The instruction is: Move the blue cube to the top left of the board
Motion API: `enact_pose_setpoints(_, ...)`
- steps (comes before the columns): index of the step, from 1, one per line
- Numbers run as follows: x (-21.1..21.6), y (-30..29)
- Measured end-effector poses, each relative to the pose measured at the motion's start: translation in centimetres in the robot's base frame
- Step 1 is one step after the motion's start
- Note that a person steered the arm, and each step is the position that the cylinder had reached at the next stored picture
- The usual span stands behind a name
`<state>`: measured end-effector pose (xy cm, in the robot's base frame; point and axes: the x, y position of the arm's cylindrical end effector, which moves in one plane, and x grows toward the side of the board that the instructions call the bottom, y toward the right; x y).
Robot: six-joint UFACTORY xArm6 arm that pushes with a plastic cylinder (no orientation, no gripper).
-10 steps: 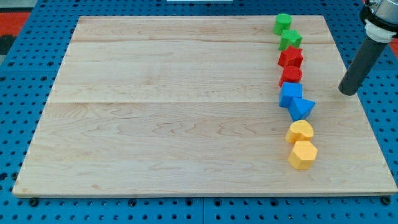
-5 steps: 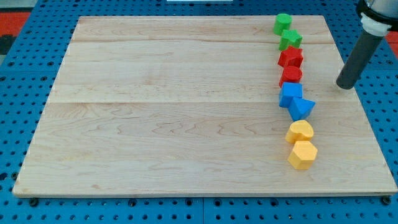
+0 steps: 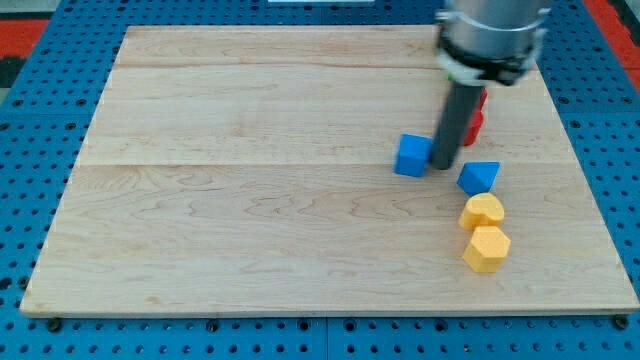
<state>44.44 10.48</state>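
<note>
The blue cube (image 3: 412, 156) lies on the wooden board (image 3: 250, 180), right of centre, apart from the column of blocks. My tip (image 3: 442, 166) stands on the board touching the cube's right side. A blue triangular block (image 3: 479, 177) lies just right of my tip. The rod and the arm above it hide the green blocks and most of the red blocks (image 3: 476, 112).
Two yellow blocks (image 3: 483, 212) (image 3: 487, 248) lie below the blue triangular block near the view's right. The board sits on a blue pegboard table (image 3: 40, 150).
My tip has swung from the board's right edge leftward through the block column. The blue cube has slid left out of the column. The blue triangular block has shifted slightly.
</note>
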Motion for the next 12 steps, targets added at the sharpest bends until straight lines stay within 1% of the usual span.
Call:
enact_pose_setpoints(1, -2.5, -7.6)
enact_pose_setpoints(2, -5.2, -11.4)
enact_pose_setpoints(3, -2.4, -9.3)
enact_pose_setpoints(4, 0.4, -9.9)
enact_pose_setpoints(5, -4.6, -15.8)
enact_pose_setpoints(6, -11.1, -19.3)
enact_pose_setpoints(7, -13.2, -22.3)
enact_pose_setpoints(8, -10.4, -21.0)
enact_pose_setpoints(9, -10.4, -25.9)
enact_pose_setpoints(10, -11.8, -30.3)
enact_pose_setpoints(11, -12.0, -34.3)
enact_pose_setpoints(12, -13.4, -38.3)
